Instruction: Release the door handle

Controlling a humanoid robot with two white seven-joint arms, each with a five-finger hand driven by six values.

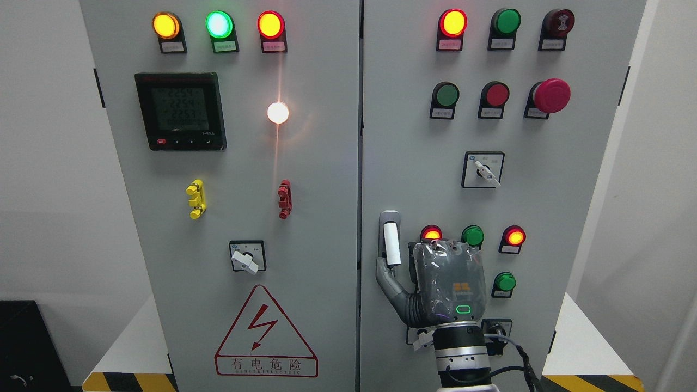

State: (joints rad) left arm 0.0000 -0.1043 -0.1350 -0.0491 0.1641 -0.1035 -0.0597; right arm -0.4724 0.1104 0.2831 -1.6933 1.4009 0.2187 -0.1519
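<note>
Right now the right hand is up against the right door of the grey cabinet, arm coming in from the bottom edge, right of centre. Back of the hand faces me, so most of the fingers are hidden behind the palm. Only the thumb shows: it sticks out to the left and its tip sits at the lower end of the door handle, touching or nearly so. Can't tell whether the other fingers are curled or spread, or whether the hand grips anything.

The door handle is a white upright bar in a grey mount, just left of the fingers and slightly above the thumb, next to the seam btwn the two doors.

Just above the fingers: a lit red lamp, partly covered by the hand. Up and to the right: a green lamp and another lit red lamp. Right of the hand, a smaller green lamp. Well above the fingers, a rotary switch and a big red mushroom button.

Far left of the fingers, on the left door: a meter display, a second rotary switch and a red-outlined lightning warning sign.
</note>
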